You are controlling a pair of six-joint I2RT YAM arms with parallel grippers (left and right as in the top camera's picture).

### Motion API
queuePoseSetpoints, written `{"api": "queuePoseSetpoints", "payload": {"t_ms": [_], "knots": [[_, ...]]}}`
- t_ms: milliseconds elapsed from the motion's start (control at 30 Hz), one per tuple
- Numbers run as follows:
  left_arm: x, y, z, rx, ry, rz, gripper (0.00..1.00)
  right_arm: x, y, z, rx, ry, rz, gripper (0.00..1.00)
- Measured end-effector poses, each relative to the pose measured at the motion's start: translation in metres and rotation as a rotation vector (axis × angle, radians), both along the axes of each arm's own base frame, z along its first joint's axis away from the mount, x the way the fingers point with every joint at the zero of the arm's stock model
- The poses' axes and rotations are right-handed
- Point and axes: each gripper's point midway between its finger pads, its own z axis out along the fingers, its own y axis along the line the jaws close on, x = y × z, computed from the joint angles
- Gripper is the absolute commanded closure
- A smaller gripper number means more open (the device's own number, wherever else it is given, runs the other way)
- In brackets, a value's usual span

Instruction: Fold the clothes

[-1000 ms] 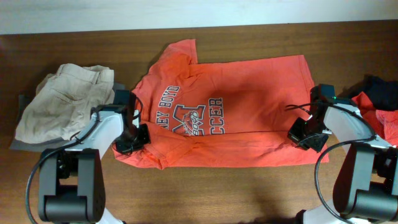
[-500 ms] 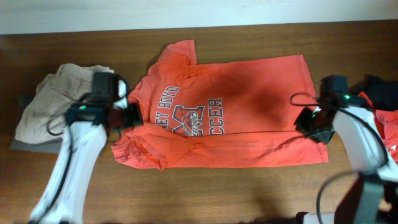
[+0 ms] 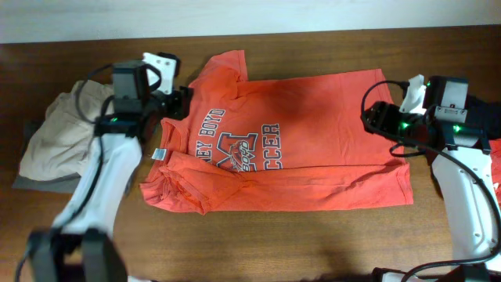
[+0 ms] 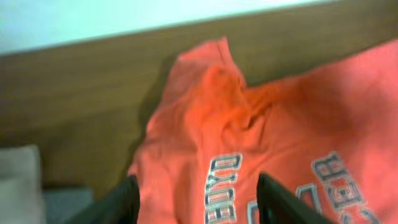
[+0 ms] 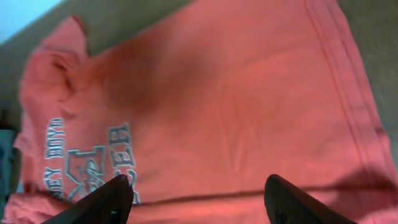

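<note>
my left gripper (image 4: 196, 182): fingers apart, empty | my right gripper (image 5: 198, 182): fingers apart, empty | orange-red short-sleeved fabric T-shirt (image 3: 305, 133): lies spread at middle of brown wooden table (image 3: 313, 247), near side folded over

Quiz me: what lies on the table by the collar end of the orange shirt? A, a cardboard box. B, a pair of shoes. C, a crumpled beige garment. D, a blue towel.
C: a crumpled beige garment lies beside the orange shirt, on the left arm's side.
</note>
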Motion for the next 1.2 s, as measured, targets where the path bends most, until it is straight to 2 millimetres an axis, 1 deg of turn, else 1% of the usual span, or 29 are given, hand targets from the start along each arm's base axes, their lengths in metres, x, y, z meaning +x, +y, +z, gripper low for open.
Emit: {"api": "queuePoseSetpoints", "payload": {"t_ms": [67, 133, 167, 233, 300, 400, 500, 567, 700, 733, 767, 867, 900, 1000, 1100, 1200], "knots": [[0.014, -0.005, -0.023, -0.002, 0.007, -0.026, 0.40, 0.002, 0.003, 0.003, 0.011, -0.018, 0.019, 0.28], [0.028, -0.008, -0.040, -0.001, -0.004, -0.044, 0.42, 0.004, 0.006, 0.005, 0.018, -0.030, 0.032, 0.29], [0.038, -0.010, -0.046, -0.002, -0.024, -0.051, 0.46, 0.004, 0.007, 0.005, 0.019, -0.035, 0.041, 0.29], [0.056, -0.013, -0.054, 0.000, -0.075, -0.061, 0.50, 0.005, 0.010, 0.006, 0.015, -0.044, 0.061, 0.31], [0.075, -0.018, -0.058, 0.001, -0.154, -0.074, 0.50, 0.005, 0.015, 0.006, 0.011, -0.047, 0.085, 0.31], [0.091, -0.028, -0.064, -0.001, -0.230, -0.096, 0.50, 0.006, 0.029, 0.003, 0.010, -0.042, 0.132, 0.31], [0.097, -0.040, -0.075, -0.004, -0.250, -0.117, 0.49, 0.010, 0.048, -0.009, 0.014, -0.018, 0.188, 0.32], [0.099, -0.047, -0.085, -0.005, -0.236, -0.129, 0.46, 0.016, 0.058, -0.019, 0.015, -0.009, 0.218, 0.33], [0.094, -0.058, -0.099, -0.001, -0.162, -0.149, 0.44, 0.032, 0.078, -0.051, 0.023, 0.028, 0.262, 0.33], [0.095, -0.059, -0.098, 0.002, -0.139, -0.152, 0.44, 0.036, 0.083, -0.060, 0.027, 0.042, 0.270, 0.33], [0.105, -0.059, -0.081, 0.020, -0.132, -0.160, 0.43, 0.040, 0.096, -0.088, 0.040, 0.094, 0.286, 0.33], [0.118, -0.060, -0.062, 0.067, -0.064, -0.189, 0.39, 0.044, 0.103, -0.098, 0.037, 0.100, 0.300, 0.33], [0.127, -0.061, -0.052, 0.079, -0.068, -0.196, 0.39, 0.043, 0.107, -0.102, 0.034, 0.109, 0.305, 0.33], [0.146, -0.063, -0.033, 0.106, -0.111, -0.218, 0.34, 0.041, 0.112, -0.116, 0.005, 0.146, 0.303, 0.33], [0.158, -0.065, -0.029, 0.124, -0.140, -0.232, 0.34, 0.041, 0.111, -0.124, -0.027, 0.162, 0.288, 0.33], [0.165, -0.066, -0.043, 0.148, -0.144, -0.252, 0.34, 0.044, 0.107, -0.130, -0.051, 0.166, 0.273, 0.33]]}}
